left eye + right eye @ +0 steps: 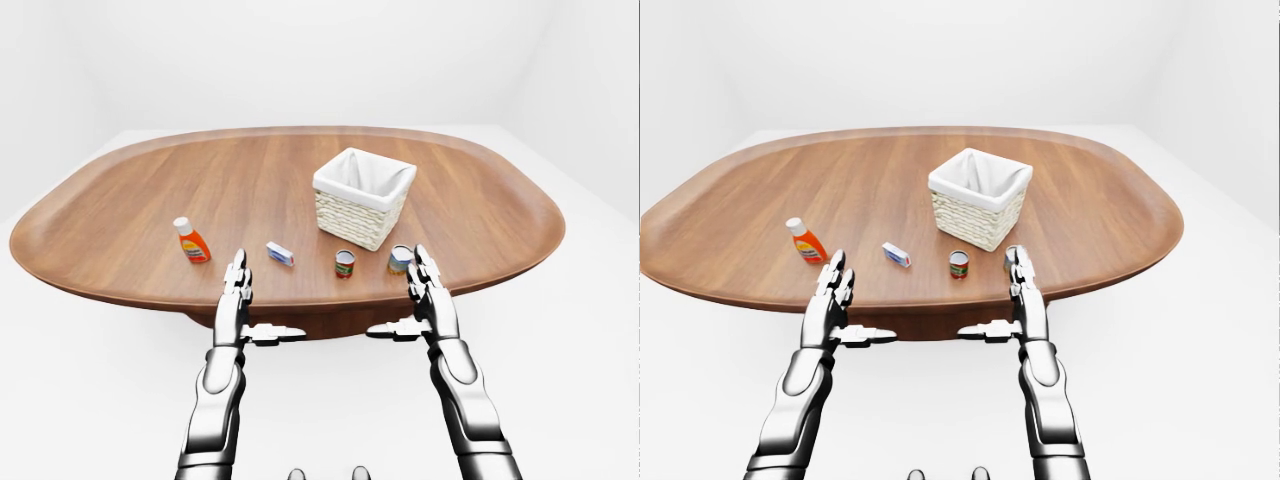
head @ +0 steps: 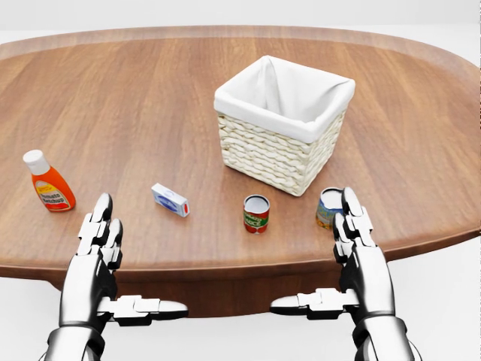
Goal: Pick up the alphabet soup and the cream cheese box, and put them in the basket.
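A: White room, oval wooden table (image 2: 135, 98). Layout?
B: Cloth-lined wicker basket (image 2: 270, 154) upright around table centre, a bit toward the right end in head view. Nothing visible inside.
A: Task items?
B: Small blue-and-white box (image 2: 170, 200) lying flat near the table edge at the bottom of head view, left of basket and apart from it. Red can (image 2: 256, 213) upright to the right of the box, near the basket's lower corner. Second can (image 2: 328, 207) upright further right, partly hidden by the right hand's fingertips. Labels unreadable, so cannot tell which can is the soup.
A: Anything else?
B: Orange sauce bottle (image 2: 48, 182) upright toward the left end, well apart from the box.
A: Hands?
B: Left hand (image 2: 98, 252) over that same bottom edge, between bottle and box in view. Fingers straight and side by side, thumb stuck out toward the middle, holding nothing. Right hand (image 2: 359, 252) mirrored: fingers extended, thumb pointing inward, empty. Contact with second can: cannot tell.
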You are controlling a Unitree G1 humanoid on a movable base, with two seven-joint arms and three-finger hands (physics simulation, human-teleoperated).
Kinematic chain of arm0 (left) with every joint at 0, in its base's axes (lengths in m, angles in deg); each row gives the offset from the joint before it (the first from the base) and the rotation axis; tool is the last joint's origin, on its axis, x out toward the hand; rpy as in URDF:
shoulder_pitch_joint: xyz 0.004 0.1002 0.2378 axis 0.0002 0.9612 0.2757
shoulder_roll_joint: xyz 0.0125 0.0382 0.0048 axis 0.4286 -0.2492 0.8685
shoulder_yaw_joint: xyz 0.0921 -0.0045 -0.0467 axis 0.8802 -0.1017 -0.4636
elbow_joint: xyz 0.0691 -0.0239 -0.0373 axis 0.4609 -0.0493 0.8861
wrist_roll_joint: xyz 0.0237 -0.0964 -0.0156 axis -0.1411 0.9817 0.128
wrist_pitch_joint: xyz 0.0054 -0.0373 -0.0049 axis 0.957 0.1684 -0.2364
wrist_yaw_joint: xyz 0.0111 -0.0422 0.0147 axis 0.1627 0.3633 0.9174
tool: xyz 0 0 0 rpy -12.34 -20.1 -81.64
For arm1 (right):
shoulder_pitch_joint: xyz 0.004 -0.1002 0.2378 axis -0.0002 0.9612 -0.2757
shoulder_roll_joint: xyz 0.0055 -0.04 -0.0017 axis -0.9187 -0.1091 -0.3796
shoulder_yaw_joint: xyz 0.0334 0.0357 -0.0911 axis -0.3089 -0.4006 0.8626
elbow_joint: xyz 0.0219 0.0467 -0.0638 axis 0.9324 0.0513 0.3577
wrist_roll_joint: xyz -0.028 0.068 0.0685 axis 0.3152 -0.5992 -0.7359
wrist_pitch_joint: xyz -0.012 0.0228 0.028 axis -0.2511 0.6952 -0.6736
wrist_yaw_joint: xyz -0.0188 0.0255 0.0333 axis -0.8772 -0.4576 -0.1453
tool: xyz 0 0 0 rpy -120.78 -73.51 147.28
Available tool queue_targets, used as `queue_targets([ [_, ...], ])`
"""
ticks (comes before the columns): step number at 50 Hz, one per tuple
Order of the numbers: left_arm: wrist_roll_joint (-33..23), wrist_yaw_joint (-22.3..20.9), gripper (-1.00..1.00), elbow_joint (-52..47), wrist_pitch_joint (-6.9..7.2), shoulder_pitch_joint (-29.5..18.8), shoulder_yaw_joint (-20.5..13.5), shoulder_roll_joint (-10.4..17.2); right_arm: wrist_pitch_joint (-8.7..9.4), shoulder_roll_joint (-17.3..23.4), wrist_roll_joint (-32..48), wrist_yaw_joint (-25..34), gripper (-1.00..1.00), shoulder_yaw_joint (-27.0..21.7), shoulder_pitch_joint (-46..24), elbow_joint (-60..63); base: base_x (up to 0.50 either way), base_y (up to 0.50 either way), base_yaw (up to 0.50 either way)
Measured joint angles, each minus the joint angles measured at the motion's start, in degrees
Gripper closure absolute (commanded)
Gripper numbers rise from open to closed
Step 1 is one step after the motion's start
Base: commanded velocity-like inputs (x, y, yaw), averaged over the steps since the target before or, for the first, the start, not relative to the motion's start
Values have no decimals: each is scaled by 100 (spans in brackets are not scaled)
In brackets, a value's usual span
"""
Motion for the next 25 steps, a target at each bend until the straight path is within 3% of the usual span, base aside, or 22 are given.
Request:
queue_targets([
  [25,-5,3,-100,38,-15,-15,-2,0,-20,-1,23,8,-100,12,18,25,0,-23,0],
])
